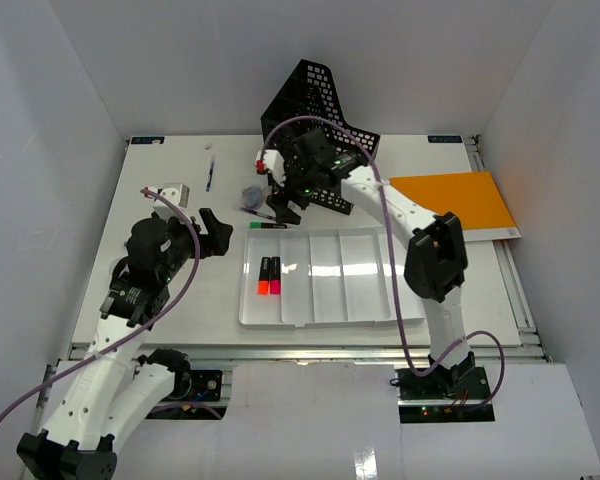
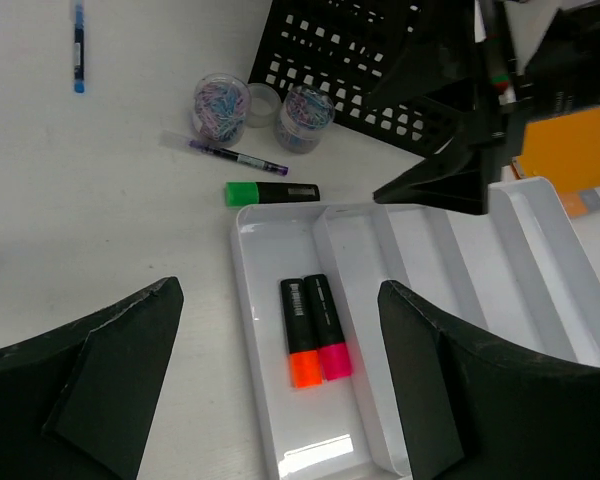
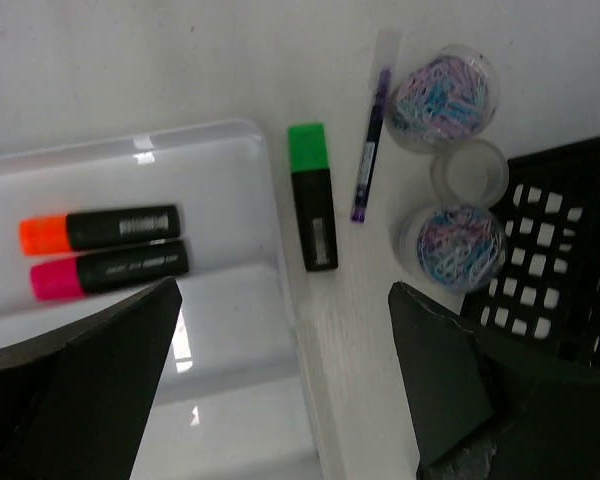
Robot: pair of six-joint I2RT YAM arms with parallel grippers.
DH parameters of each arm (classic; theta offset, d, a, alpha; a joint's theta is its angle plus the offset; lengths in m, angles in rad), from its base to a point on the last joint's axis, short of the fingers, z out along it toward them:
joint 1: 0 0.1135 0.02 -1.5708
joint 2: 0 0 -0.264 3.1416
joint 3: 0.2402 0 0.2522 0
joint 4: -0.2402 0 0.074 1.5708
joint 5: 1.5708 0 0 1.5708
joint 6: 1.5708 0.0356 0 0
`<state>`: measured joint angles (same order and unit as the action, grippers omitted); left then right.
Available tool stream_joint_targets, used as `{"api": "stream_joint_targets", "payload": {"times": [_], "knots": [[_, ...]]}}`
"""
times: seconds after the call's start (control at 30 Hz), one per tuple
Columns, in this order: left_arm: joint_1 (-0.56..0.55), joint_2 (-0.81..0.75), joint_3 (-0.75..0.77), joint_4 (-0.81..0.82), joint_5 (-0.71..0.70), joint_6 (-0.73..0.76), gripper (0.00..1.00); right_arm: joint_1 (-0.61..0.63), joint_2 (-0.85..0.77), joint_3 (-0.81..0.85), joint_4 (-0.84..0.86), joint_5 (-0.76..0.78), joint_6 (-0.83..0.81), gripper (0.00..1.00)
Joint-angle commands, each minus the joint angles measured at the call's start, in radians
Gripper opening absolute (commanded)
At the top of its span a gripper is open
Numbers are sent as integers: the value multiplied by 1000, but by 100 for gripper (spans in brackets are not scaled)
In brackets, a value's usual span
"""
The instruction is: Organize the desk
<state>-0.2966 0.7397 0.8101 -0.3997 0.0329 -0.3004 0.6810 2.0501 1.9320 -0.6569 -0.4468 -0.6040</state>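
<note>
The desk (image 1: 160, 290) holds a white compartmented tray (image 1: 320, 320) with an orange highlighter (image 1: 264, 277) and a pink highlighter (image 1: 276, 277) in its leftmost compartment. A green highlighter (image 1: 268, 225) lies on the desk just beyond the tray's far left corner, also in the right wrist view (image 3: 312, 195). My right gripper (image 1: 280, 205) hovers open and empty above that corner (image 3: 282, 300). My left gripper (image 1: 212, 232) is open and empty, left of the tray, looking over the two highlighters (image 2: 278, 300).
A purple pen (image 3: 370, 150), two jars of paper clips (image 3: 445, 95) and an empty clear cup (image 3: 470, 172) lie by the black mesh organizer (image 1: 315, 100). A blue pen (image 1: 210, 172) lies far left. An orange notebook (image 1: 450, 200) lies right of the tray.
</note>
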Motion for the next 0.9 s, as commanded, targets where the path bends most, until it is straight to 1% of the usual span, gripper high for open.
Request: {"api": "stream_joint_targets", "payload": {"times": [0.0, 0.07, 0.13, 0.33, 0.57, 0.87], "knots": [[5, -9, -32, 12, -79, 2, 90, 47, 120, 159, 56, 105, 76, 86], [5, -22, -49, 14, -91, -2, 90, 54, 175, 204, 105, 123, 121, 78], [6, -40, -61, 17, -97, -7, 90, 55, 232, 247, 143, 147, 166, 67], [7, -79, -101, 21, -95, -30, 90, 55, 331, 270, 291, 193, 199, 60], [6, -113, -131, 15, -99, -43, 90, 55, 422, 301, 335, 190, 184, 61], [6, -111, -135, 16, -106, -35, 90, 57, 468, 278, 346, 165, 185, 61]]}}
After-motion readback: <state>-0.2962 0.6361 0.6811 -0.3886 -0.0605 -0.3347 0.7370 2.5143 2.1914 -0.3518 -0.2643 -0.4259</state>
